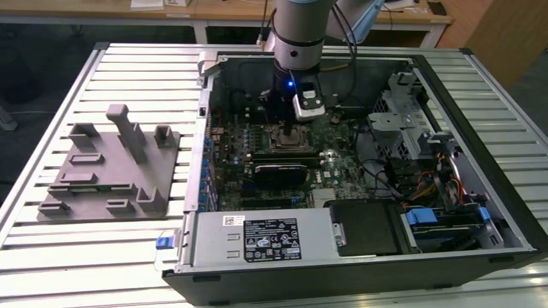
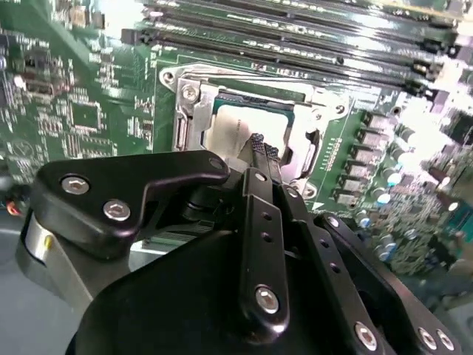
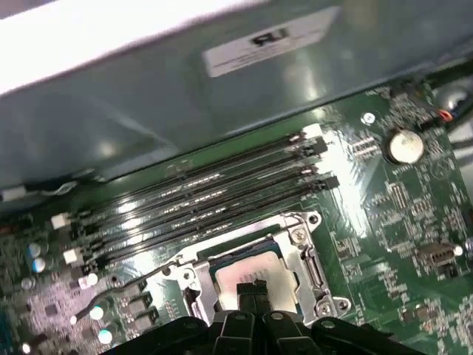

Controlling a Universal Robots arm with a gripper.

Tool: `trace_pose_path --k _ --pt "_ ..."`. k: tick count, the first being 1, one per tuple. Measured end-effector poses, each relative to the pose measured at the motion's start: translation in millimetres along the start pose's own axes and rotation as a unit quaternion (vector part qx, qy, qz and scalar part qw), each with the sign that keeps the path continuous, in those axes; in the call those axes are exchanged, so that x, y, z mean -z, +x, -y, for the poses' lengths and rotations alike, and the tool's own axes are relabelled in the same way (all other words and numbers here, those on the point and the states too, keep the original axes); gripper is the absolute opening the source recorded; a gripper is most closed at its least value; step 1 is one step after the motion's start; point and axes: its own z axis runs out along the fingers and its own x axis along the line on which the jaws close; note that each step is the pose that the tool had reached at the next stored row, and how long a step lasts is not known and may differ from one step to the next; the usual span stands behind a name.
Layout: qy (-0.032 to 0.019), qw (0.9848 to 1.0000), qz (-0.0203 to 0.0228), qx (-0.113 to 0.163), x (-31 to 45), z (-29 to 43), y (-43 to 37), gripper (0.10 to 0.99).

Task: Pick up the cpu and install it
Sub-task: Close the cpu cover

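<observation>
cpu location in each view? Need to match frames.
Exterior view: cpu sits in the socket, mid-motherboard.
First wrist view: cpu in the metal-framed socket, next to the memory slots.
Second wrist view: cpu in the same socket.
Shared landmark: the memory slots alongside the socket.

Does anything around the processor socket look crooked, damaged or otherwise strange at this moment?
Nothing stands out. In the second wrist view the cpu lies square inside the metal socket frame, its edges parallel to the frame, with the gripper directly over it. The memory slots beside the socket look straight and undamaged.
</observation>
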Motion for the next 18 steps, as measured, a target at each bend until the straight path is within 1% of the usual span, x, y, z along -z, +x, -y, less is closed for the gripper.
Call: trace_pose_path --k 2,5,9,11,13,16,18 --pt "0.0 0.9998 -0.0001 0.018 0.0 0.0 0.0 0.106" --pt "-0.0002 0.999 -0.0004 0.045 0.0 0.0 0.0 0.106" --pt "-0.0004 0.9967 -0.0007 0.082 0.0 0.0 0.0 0.106" --pt "-0.0005 0.995 -0.0008 0.099 0.0 0.0 0.0 0.106" --pt "-0.0006 0.9931 -0.001 0.117 0.0 0.0 0.0 0.106" --pt "-0.0008 0.9895 -0.0012 0.145 0.0 0.0 0.0 0.106" --pt "-0.0009 0.9867 -0.0014 0.163 0.0 0.0 0.0 0.106"
